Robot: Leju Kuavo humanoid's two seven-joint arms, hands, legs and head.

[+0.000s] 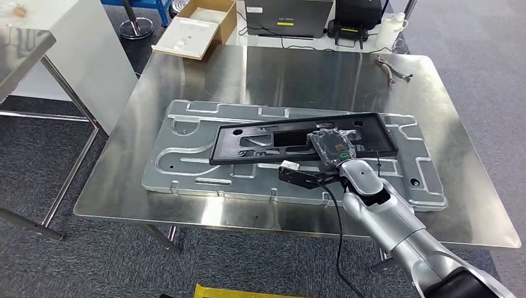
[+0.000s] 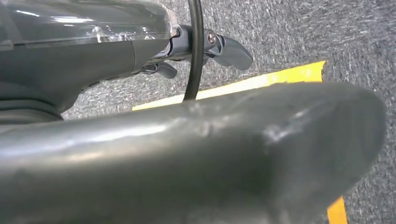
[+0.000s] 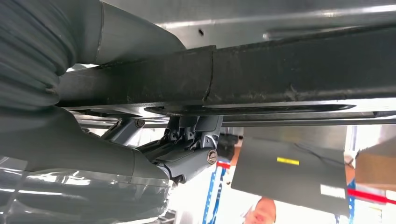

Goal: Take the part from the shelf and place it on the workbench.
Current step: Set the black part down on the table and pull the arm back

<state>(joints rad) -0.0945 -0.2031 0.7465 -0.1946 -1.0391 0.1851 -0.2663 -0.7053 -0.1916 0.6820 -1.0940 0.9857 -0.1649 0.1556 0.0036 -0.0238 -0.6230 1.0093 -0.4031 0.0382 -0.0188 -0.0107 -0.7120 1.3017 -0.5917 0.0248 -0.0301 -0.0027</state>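
Observation:
The part, a long black rectangular frame [image 1: 248,133], is held just over a ribbed silver plate [image 1: 186,155] on the steel workbench [image 1: 279,74]. My right hand [image 1: 335,149] grips the frame at its near long edge, towards the right end. In the right wrist view the frame's black edge [image 3: 280,74] runs between the grey thumb and the dark fingers [image 3: 189,156], which close under it. My left hand [image 2: 210,149] hangs over the grey carpet with nothing in it, its fingers [image 2: 229,49] stretched out.
At the bench's far edge are a cardboard box [image 1: 198,25], a grey case [image 1: 285,15], a white bottle [image 1: 389,28] and pliers [image 1: 391,68]. A white cabinet [image 1: 80,56] and a second steel table [image 1: 18,49] stand left. A yellow line [image 2: 261,81] marks the floor.

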